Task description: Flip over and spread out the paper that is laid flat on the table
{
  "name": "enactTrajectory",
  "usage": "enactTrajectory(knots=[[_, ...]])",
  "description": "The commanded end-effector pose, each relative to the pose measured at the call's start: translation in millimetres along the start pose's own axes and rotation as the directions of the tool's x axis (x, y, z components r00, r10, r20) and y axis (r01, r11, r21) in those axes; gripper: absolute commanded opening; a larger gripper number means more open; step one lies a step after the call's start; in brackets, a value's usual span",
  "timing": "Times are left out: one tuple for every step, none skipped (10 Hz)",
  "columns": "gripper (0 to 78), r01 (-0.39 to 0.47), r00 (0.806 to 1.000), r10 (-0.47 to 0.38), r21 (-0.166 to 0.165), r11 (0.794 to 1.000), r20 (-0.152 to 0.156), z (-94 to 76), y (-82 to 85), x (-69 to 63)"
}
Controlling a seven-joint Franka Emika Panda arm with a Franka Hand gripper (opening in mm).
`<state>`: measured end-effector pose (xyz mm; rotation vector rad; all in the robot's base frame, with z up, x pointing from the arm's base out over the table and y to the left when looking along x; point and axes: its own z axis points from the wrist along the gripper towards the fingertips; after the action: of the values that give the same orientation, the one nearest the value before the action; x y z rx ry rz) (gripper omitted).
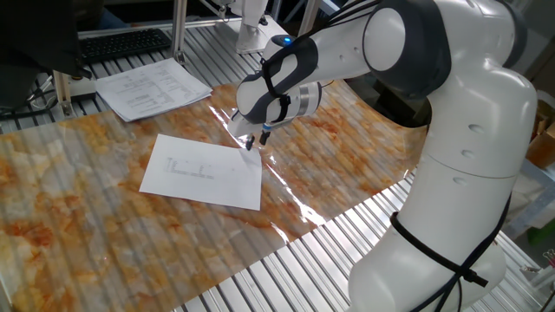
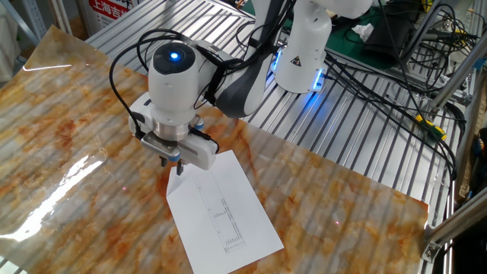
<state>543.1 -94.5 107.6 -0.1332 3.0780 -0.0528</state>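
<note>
The paper [image 1: 204, 171] is a single white sheet lying flat on the table's orange-and-grey marbled sheet [image 1: 78, 225], faint grey print facing up. It also shows in the other fixed view [image 2: 224, 213]. My gripper [image 1: 256, 139] points down right over the paper's far right corner, its fingertips close to the surface and a little apart, one on each side of the corner. In the other fixed view the gripper [image 2: 172, 164] stands at the sheet's upper left corner, on the marbled sheet [image 2: 68, 160]. It holds nothing.
A thicker stack of printed sheets [image 1: 152, 89] lies at the back left, with a black keyboard [image 1: 126, 43] behind it. Bare metal slats [image 1: 329, 260] run along the front right edge. My base [image 2: 304, 46] and several cables [image 2: 380, 68] sit beyond the marbled sheet.
</note>
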Motion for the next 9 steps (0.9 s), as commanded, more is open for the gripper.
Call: enactTrajectory(knots=[[77.5, 0.0, 1.0, 0.0, 0.0, 1.0, 0.004, 0.2, -0.9, -0.6], [77.5, 0.0, 1.0, 0.0, 0.0, 1.0, 0.004, 0.2, -0.9, -0.6], [77.5, 0.0, 1.0, 0.0, 0.0, 1.0, 0.004, 0.2, -0.9, -0.6], [77.5, 0.0, 1.0, 0.0, 0.0, 1.0, 0.004, 0.2, -0.9, -0.6], [77.5, 0.0, 1.0, 0.0, 0.0, 1.0, 0.004, 0.2, -0.9, -0.6], [77.5, 0.0, 1.0, 0.0, 0.0, 1.0, 0.004, 0.2, -0.9, -0.6], [77.5, 0.0, 1.0, 0.0, 0.0, 1.0, 0.004, 0.2, -0.9, -0.6], [77.5, -0.009, 1.0, 0.009, -0.004, 1.0, -0.004, 19.4, -0.7, 0.0], [77.5, -0.012, 1.0, 0.012, -0.004, 1.0, -0.005, 20.1, -0.7, 0.1]])
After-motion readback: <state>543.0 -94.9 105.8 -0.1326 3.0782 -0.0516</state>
